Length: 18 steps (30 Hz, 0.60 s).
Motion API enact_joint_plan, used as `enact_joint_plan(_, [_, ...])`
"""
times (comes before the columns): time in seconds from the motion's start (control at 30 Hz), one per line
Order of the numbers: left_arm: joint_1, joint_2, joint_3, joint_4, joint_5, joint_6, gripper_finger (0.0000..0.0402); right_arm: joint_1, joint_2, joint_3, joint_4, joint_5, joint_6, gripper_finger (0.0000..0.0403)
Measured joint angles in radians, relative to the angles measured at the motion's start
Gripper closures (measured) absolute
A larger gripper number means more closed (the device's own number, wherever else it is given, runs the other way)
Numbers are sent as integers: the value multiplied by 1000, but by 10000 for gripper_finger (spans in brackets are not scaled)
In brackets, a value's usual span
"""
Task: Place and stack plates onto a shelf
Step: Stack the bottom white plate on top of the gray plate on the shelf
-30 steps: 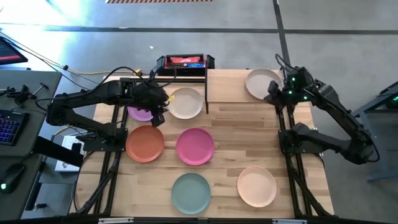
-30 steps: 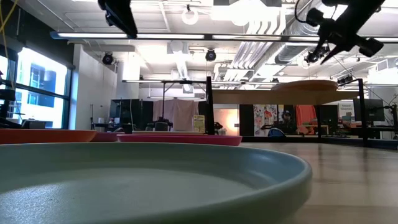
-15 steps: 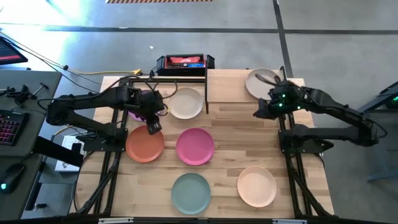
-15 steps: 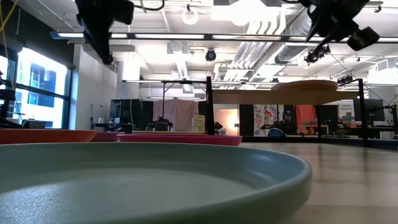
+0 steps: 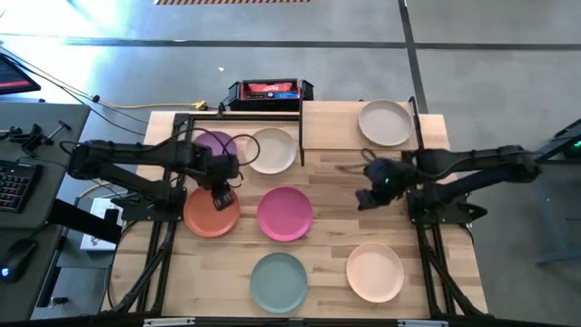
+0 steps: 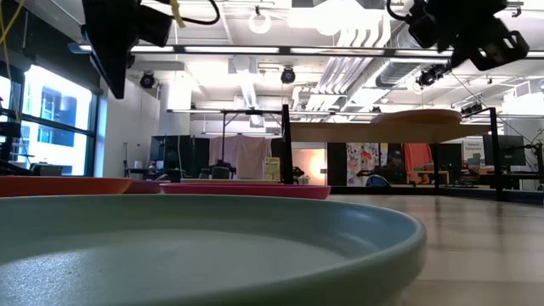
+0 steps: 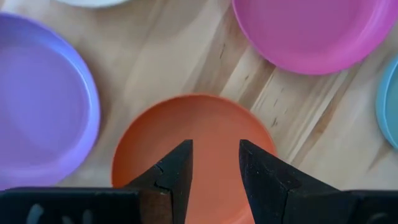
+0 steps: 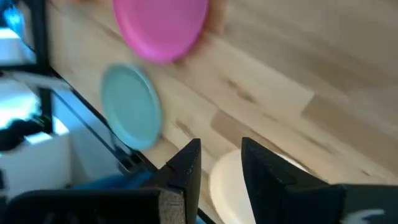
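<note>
we see the shelf point(image 5: 354, 127) holding one grey-beige plate point(image 5: 385, 122), and off its left end the orange plate point(image 5: 211, 210) lies flat directly under our nearer left gripper point(image 7: 214, 171), fingers narrowly parted and empty, like the right gripper point(image 8: 219, 171).

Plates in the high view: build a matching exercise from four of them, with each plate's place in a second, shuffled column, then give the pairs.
Plates:
1. grey-beige plate
2. orange plate
3. pale teal plate
4. purple plate

Places:
A. on the tabletop, under the left gripper, whose fingers stand open
B. alone on the shelf
C. at the table's near edge, beside the peach plate
D. beside the cream-white plate, at the far left

Pairs: 1-B, 2-A, 3-C, 4-D
</note>
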Motion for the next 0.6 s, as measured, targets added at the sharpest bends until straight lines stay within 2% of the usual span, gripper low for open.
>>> enact_joint_plan(0.33, [-99, 0, -8, 40, 0, -66, 284, 191, 154, 0, 27, 1, -8, 308])
enact_joint_plan(0.6, [-141, 0, -8, 111, 0, -117, 284, 293, 259, 0, 20, 63, -126, 308])
